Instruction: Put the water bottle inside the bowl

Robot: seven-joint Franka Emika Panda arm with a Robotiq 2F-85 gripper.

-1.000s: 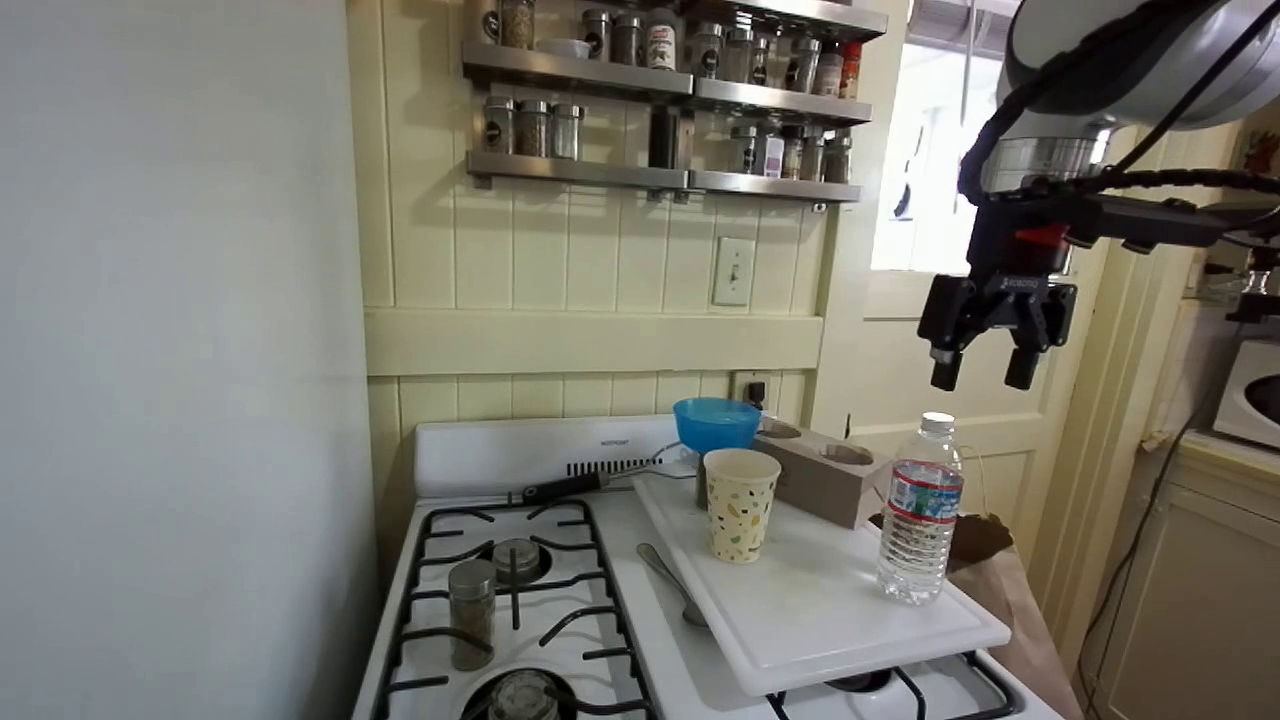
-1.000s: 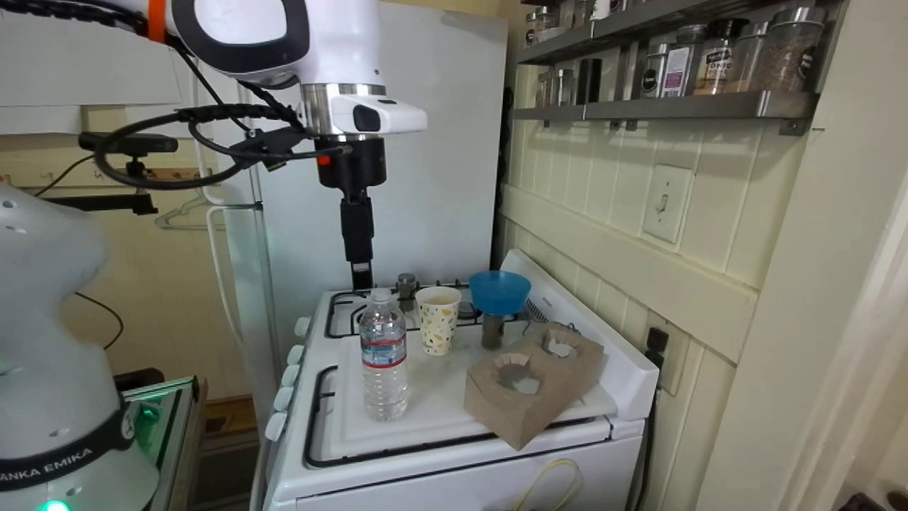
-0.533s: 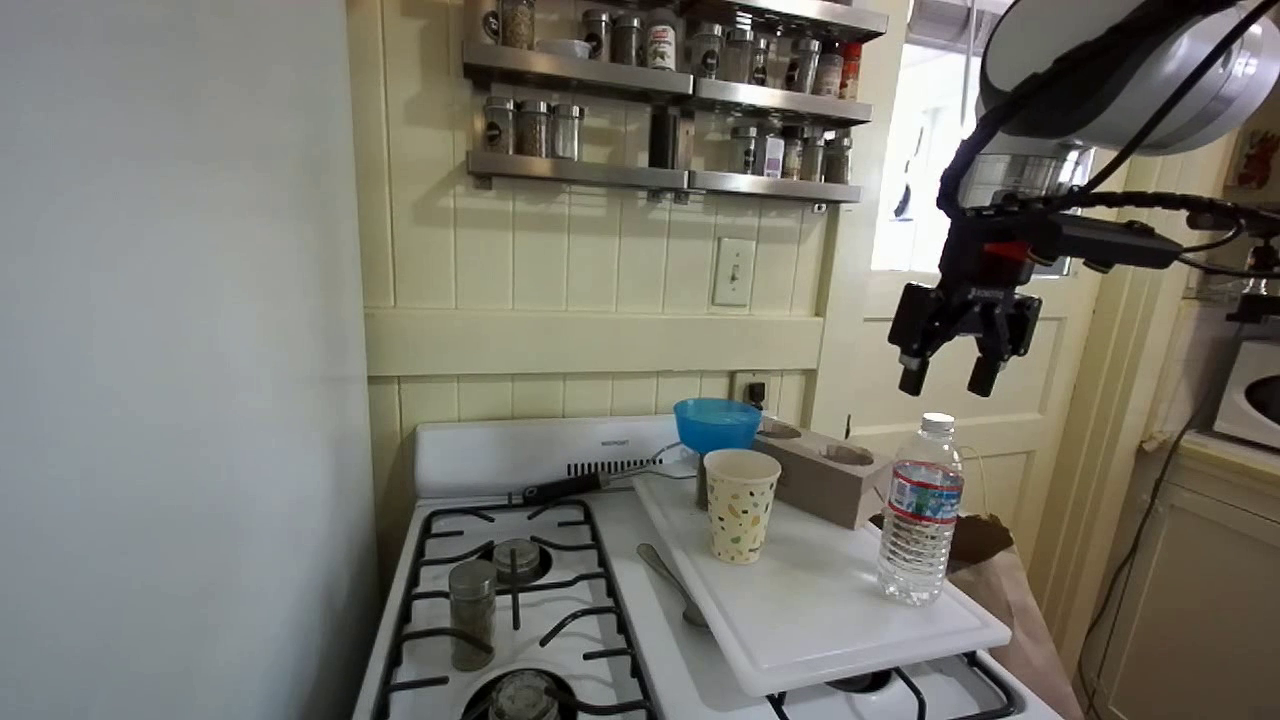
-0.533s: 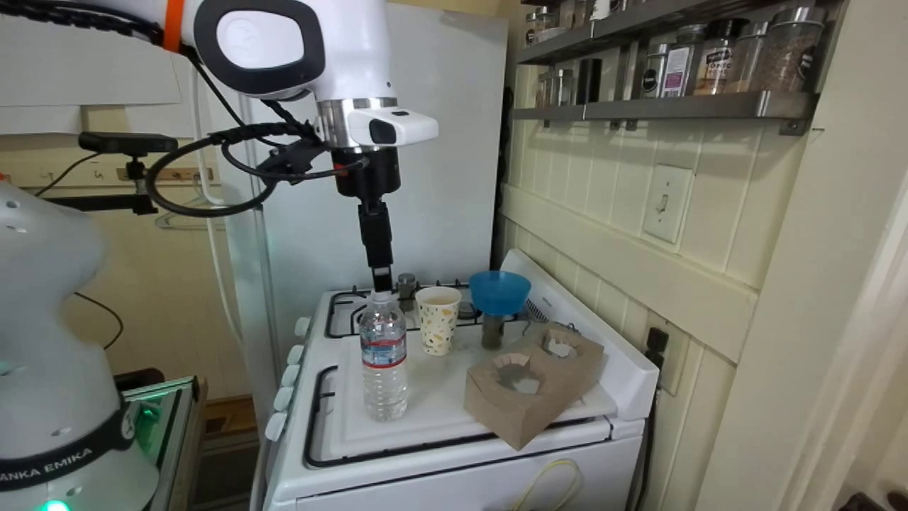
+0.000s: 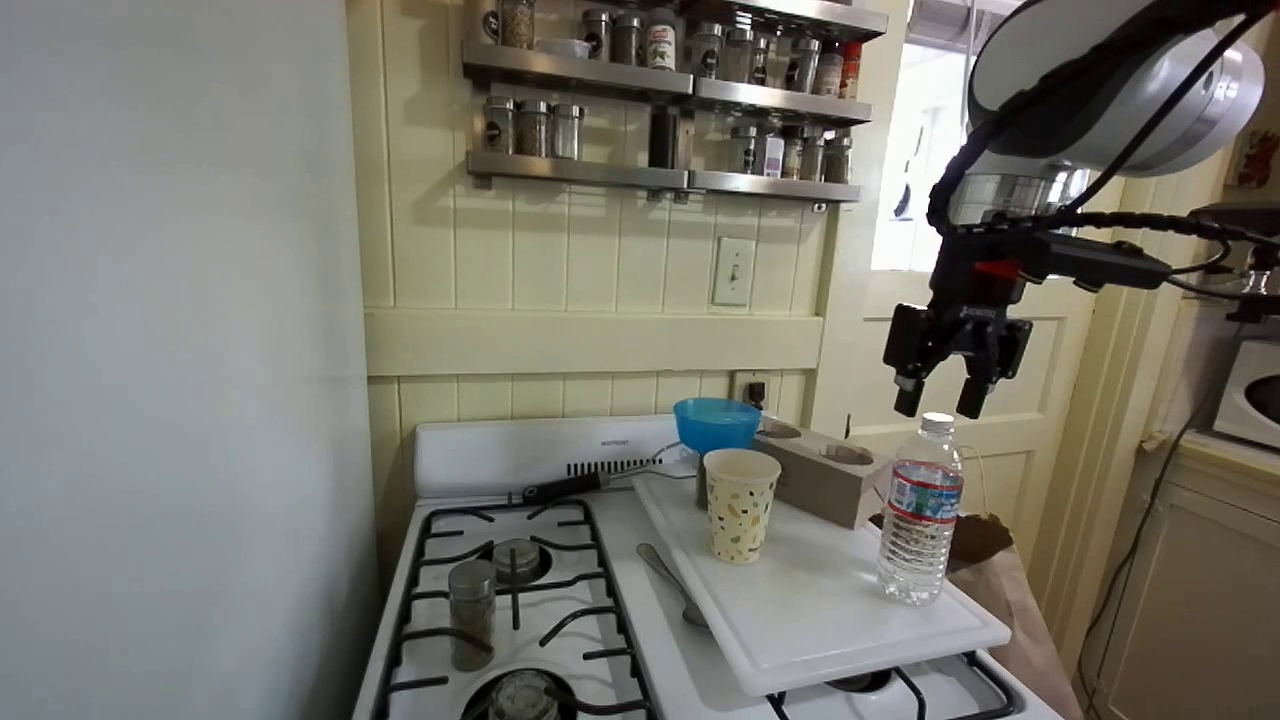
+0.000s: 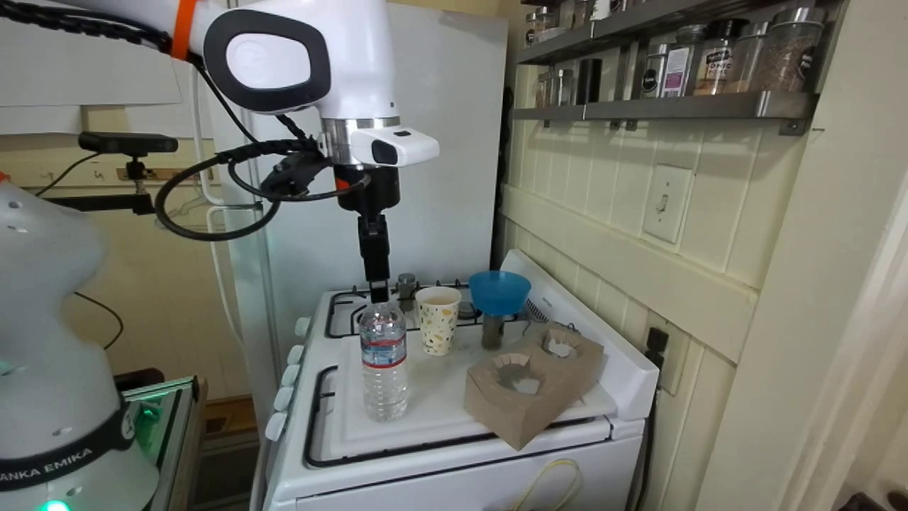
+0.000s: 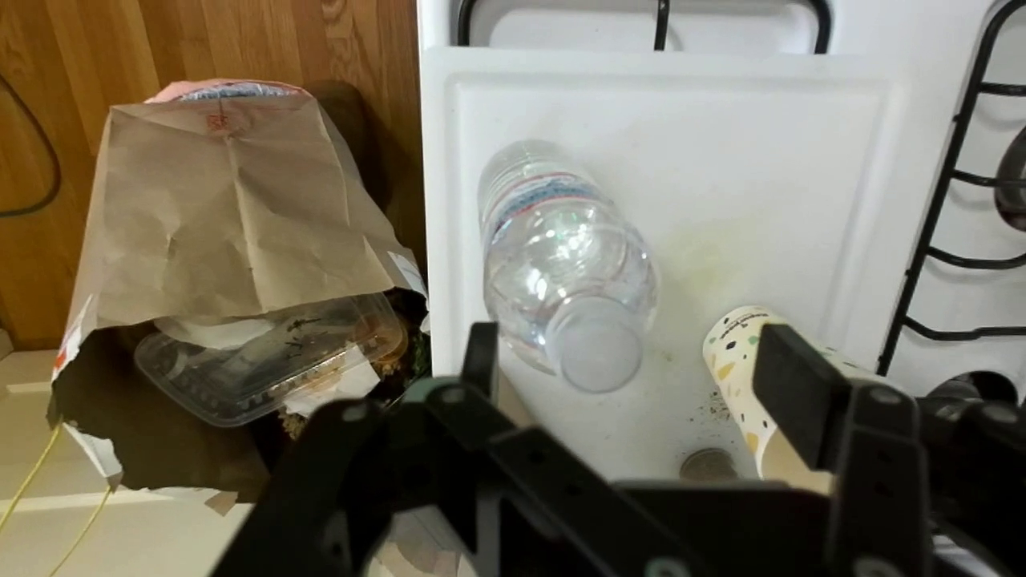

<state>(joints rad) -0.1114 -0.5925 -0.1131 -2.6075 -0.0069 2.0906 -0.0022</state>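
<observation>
The clear water bottle [image 5: 920, 535] with a white cap stands upright on the white cutting board [image 5: 815, 610]; it also shows in an exterior view [image 6: 384, 387] and the wrist view [image 7: 561, 240]. My gripper [image 5: 940, 404] is open and empty, its fingertips just above cap height. In an exterior view the gripper [image 6: 379, 292] hides the cap. In the wrist view the cap lies ahead of the gap of the gripper [image 7: 637, 377], touching neither finger. The blue bowl [image 5: 717, 425] sits raised on a small jar; it also shows in an exterior view [image 6: 499, 292]. The wrist view does not show the bowl.
The patterned paper cup [image 5: 740, 505] stands on the board between bottle and bowl. A brown cardboard carrier [image 6: 528, 387] lies at the board's side. A spice jar [image 5: 471, 615] and a spoon [image 5: 672, 583] are on the stove. A paper bag [image 7: 232, 208] stands beside the stove.
My open gripper has moved down and across toward the bottle, from higher and off to one side to just above its cap. The bottle, bowl and cup have not moved.
</observation>
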